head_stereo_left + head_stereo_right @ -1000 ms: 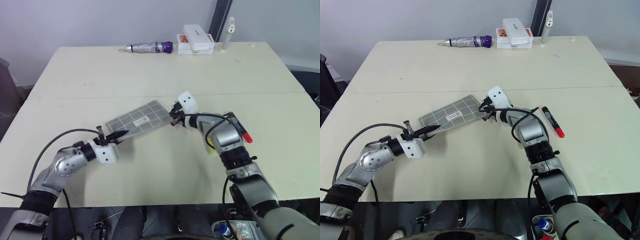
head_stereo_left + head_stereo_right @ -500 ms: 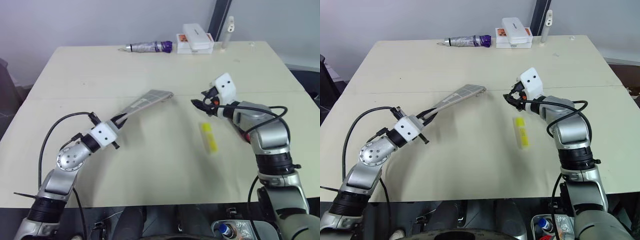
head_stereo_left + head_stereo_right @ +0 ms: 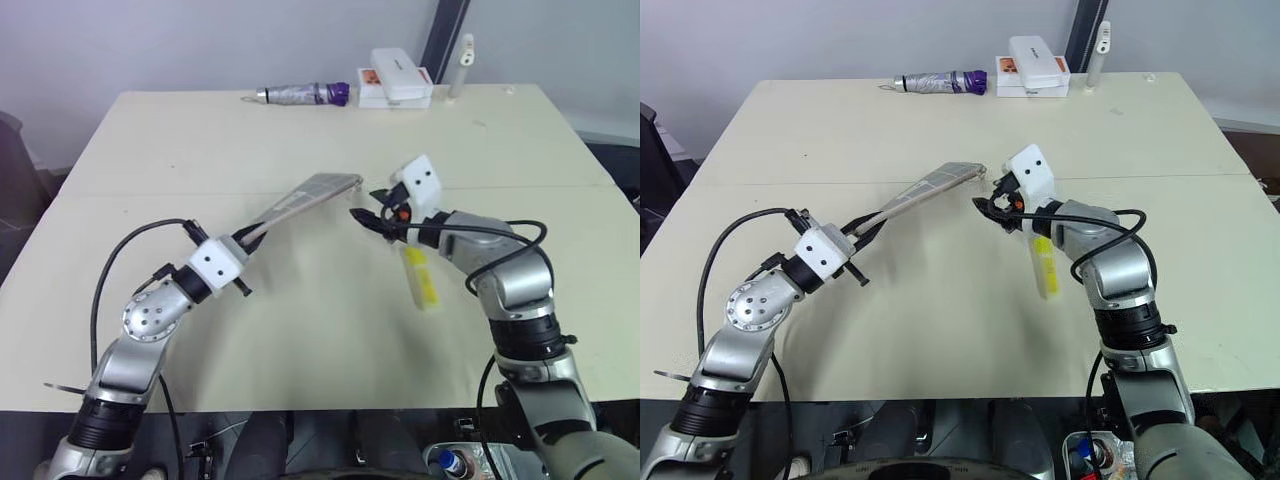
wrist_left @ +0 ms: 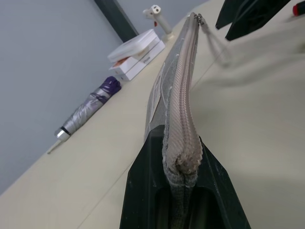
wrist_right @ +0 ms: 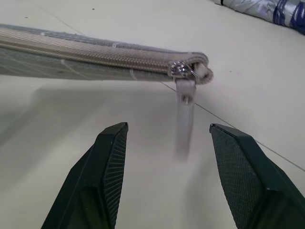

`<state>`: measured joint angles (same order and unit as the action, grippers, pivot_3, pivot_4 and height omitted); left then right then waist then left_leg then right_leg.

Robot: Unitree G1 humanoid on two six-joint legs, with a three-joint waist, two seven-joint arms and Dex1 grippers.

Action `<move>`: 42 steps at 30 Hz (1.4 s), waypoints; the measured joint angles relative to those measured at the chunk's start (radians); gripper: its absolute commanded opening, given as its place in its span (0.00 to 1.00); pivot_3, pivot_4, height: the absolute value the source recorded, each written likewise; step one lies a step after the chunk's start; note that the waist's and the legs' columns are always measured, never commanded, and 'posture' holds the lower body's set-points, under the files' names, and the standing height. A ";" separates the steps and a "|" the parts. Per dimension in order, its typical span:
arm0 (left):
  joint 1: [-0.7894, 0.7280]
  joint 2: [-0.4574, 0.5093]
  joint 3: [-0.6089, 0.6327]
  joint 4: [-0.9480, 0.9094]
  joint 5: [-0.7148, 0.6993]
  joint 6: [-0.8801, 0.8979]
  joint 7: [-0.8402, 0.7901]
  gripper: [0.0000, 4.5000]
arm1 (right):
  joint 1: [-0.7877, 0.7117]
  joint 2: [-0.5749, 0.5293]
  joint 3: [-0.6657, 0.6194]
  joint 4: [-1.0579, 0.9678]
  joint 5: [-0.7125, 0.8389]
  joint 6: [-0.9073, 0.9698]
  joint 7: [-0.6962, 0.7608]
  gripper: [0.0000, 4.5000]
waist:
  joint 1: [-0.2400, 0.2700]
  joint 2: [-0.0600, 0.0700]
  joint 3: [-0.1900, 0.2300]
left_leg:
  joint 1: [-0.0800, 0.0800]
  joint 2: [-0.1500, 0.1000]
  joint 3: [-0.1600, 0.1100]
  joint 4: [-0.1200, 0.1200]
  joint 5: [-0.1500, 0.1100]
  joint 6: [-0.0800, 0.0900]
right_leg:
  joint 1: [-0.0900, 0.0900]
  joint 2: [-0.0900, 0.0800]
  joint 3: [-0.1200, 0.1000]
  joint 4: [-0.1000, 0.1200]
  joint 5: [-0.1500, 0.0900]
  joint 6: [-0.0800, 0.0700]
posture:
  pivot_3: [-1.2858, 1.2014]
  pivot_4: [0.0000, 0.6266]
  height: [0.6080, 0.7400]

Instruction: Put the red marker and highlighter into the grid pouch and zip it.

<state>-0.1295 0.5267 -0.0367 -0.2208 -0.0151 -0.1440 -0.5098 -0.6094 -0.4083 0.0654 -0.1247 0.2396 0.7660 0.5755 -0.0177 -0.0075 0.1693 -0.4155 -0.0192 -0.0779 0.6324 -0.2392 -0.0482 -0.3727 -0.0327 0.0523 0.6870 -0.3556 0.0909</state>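
Progress on the task looks slight: the grid pouch (image 3: 300, 199) is zipped along its whole visible top edge, with the zipper pull (image 5: 183, 90) sitting at the far end, and the highlighter (image 3: 1043, 265) lies out on the table (image 3: 300, 330) rather than inside. The red marker shows as no more than a sliver of red at the corner of the left wrist view, so its place cannot be told beyond that. What is left, as a judgement, is nearly everything: the pouch must be unzipped, both pens put in, and the zip run shut. The left gripper (image 4: 183, 174) is clamped on one end of the pouch, holding it off the table on edge, zipper side up, so that it slants away toward the middle of the table. The right gripper (image 5: 167, 176) has its jaws apart and holds nothing; it hovers just beside the pouch's free end, pointing at it. In the right wrist view the clear tab of the zipper pull hangs down between the two fingers (image 5: 107, 176), apart from both pads. The highlighter rests on the table just under and behind the right gripper, near the right forearm, well apart from the pouch's gripped end.
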 measured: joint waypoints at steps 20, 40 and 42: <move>0.001 -0.015 0.000 -0.017 0.005 0.004 -0.018 0.00 | -0.020 0.019 0.009 0.038 0.003 -0.028 0.005 0.00 | -0.001 0.000 0.000 | 0.000 0.000 0.000 0.000 0.000 0.000 | 0.000 0.000 0.000 0.000 0.000 0.000 | 0.52 0.24 1.00; 0.022 -0.079 -0.045 0.020 0.122 -0.021 0.032 0.00 | -0.028 -0.063 0.286 -0.276 -0.018 0.111 0.106 0.00 | 0.002 0.000 0.000 | 0.000 0.000 -0.001 0.000 0.000 0.000 | 0.000 -0.001 0.000 0.000 0.000 0.000 | 0.52 0.24 1.00; 0.039 -0.073 -0.043 0.007 0.107 -0.021 0.022 0.00 | -0.038 -0.077 0.275 -0.249 -0.039 0.109 0.088 0.00 | 0.002 0.000 0.000 | 0.000 0.000 -0.001 0.000 0.000 0.000 | 0.000 -0.001 0.000 0.000 0.000 0.000 | 0.52 0.24 1.00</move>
<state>-0.0902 0.4532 -0.0799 -0.2137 0.0922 -0.1651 -0.4875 -0.6471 -0.4858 0.3404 -0.3741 0.2010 0.8751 0.6632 -0.0160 -0.0076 0.1692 -0.4154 -0.0193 -0.0789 0.6327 -0.2391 -0.0484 -0.3724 -0.0334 0.0520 0.6867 -0.3556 0.0909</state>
